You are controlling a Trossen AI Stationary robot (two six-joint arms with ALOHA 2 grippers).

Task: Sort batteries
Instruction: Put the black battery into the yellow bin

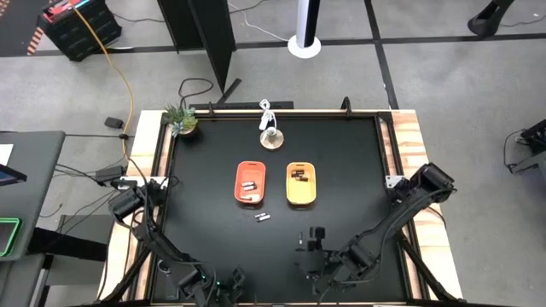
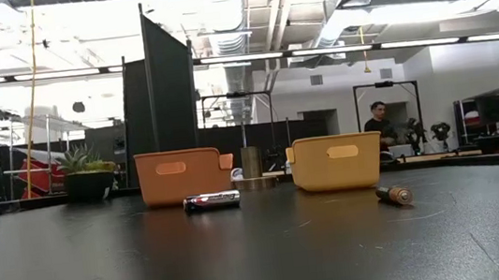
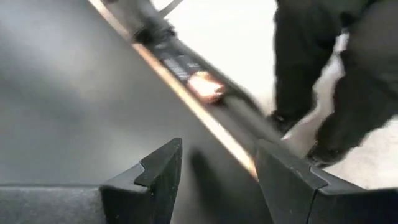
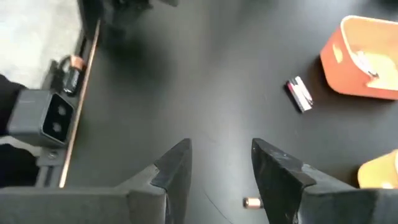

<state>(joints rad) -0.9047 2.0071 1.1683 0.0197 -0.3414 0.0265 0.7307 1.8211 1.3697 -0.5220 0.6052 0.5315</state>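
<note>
Both arms folded low — left pincer (image 3: 214,177) and right pincer (image 4: 221,171) agape.

Bench (image 1: 205,170): black top, wood rim.
Plant (image 1: 181,119): far left corner.
Orange tray (image 1: 250,182): centre.
Yellow tray (image 1: 301,184): beside orange tray.
Person (image 2: 380,126): background, low view.

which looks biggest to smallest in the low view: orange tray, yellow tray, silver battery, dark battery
1. Orange tray and yellow tray: about alike, no clear winner.
2. Silver battery, lying side-on in front of the orange tray.
3. Dark battery, though it points toward the camera, so it may only look shorter.
</note>
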